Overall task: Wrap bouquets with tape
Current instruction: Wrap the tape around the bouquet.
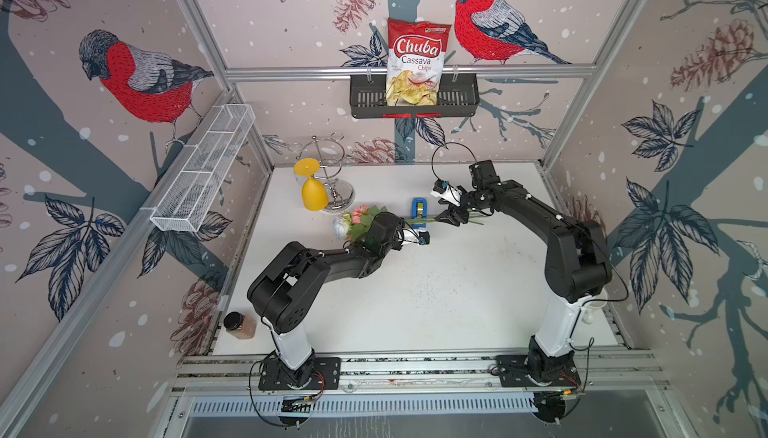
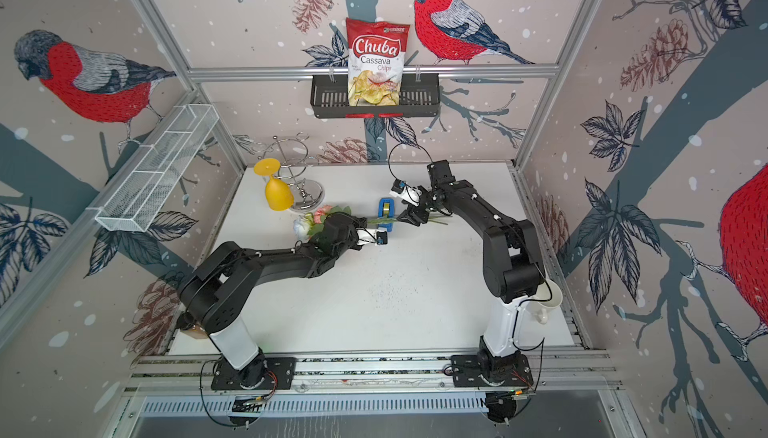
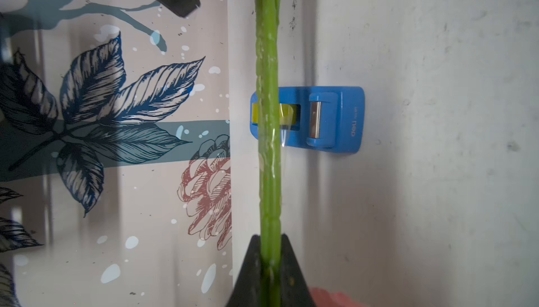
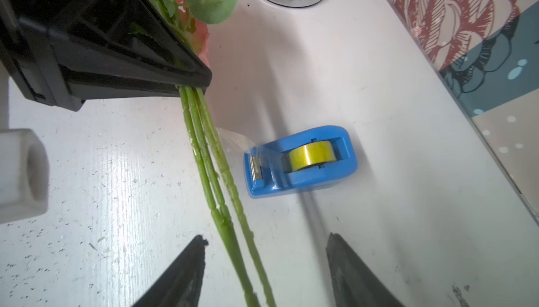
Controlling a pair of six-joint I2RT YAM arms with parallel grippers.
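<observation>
The bouquets are one bunch with pink and white blooms (image 1: 353, 219) and long green stems (image 4: 204, 156), held level above the table in both top views. My left gripper (image 3: 270, 237) is shut on the stems just beside the leaves, also seen in a top view (image 1: 401, 222). My right gripper (image 4: 266, 237) is open and straddles the stems further along, which pass nearer one finger without being pinched. The tape, a yellow roll (image 4: 310, 155) in a blue dispenser (image 1: 419, 208), sits on the table just behind the stems. A clear strip (image 4: 233, 139) runs from its cutter to the stems.
A yellow goblet (image 1: 313, 194) hangs upside down on a chrome rack (image 1: 338, 201) behind the blooms. A brown jar (image 1: 241, 325) stands front left and a white mug (image 2: 544, 303) by the right arm's base. A wire basket (image 1: 203, 169) and a chips basket (image 1: 415, 99) hang on the walls.
</observation>
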